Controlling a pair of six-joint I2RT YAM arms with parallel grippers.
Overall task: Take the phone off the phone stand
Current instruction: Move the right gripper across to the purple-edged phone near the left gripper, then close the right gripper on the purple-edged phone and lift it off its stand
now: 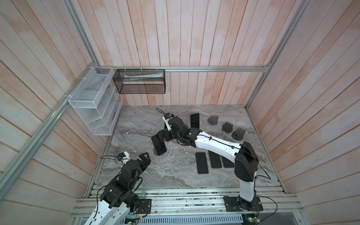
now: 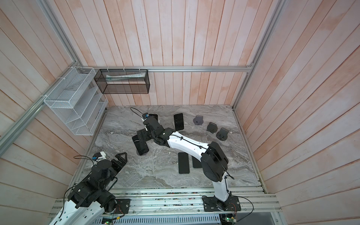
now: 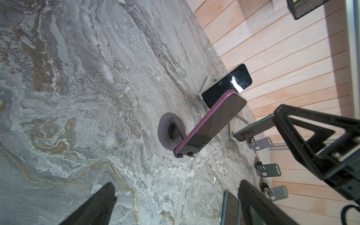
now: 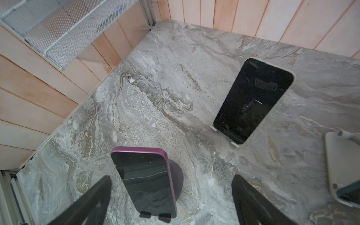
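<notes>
Right wrist view is showing the right fingers (image 4: 87, 202) standing wide apart and gripping nothing. The purple-edged phone (image 4: 146, 181) is sitting between them, noticeably nearer one finger than the other and seemingly touching neither.

The phone is leaning back on the purple stand (image 4: 178, 175). Its lower end is resting in the stand's lip between the fingers, and its top edge is reaching just past the fingertips. Its long axis is running roughly along the fingers' reach, slightly skewed, with the screen facing up toward the wrist.

Left fingers (image 3: 93, 206) are also standing apart, empty, well away from the phone.

Judged risk: if the fingers close from this offset, the nearer finger is likely to strike first, shoving the phone sideways or tipping the stand across the bench (image 4: 175, 81). Lifting without clearing the lip is likely to drag the stand along.
</notes>
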